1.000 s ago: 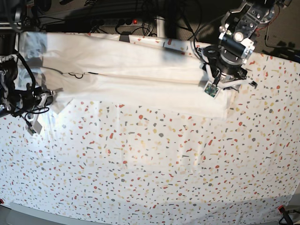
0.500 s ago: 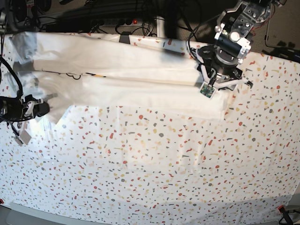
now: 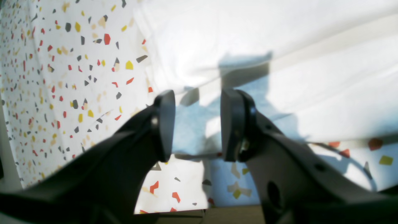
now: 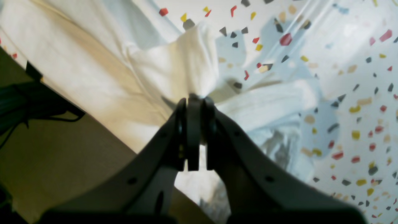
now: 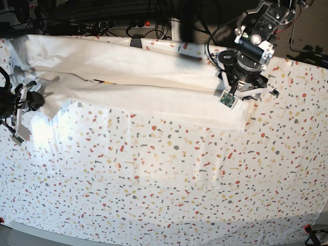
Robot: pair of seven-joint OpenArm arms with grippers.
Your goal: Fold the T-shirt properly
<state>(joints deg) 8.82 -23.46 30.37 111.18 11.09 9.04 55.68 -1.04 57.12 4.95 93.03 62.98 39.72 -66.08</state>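
Note:
The white T-shirt (image 5: 143, 77) lies as a long folded band along the back of the speckled table cover (image 5: 179, 179). At its left end my right gripper (image 5: 40, 100) is shut on a bunched corner of the cloth. The right wrist view shows the T-shirt (image 4: 174, 62) pinched between the closed right gripper (image 4: 193, 101), lifted off the cover. At the band's right end my left gripper (image 5: 246, 95) hovers. In the left wrist view the left gripper (image 3: 197, 95) stands open just above the T-shirt (image 3: 279, 46) edge, with nothing between its fingers.
Cables and a power strip (image 5: 138, 23) run behind the table's back edge. A red clamp (image 5: 307, 228) sits at the front right corner. My right arm is at the table's left edge, with brown floor (image 4: 62, 149) below it.
My right gripper has risen, lifting the shirt's left end with it. The left arm has barely shifted.

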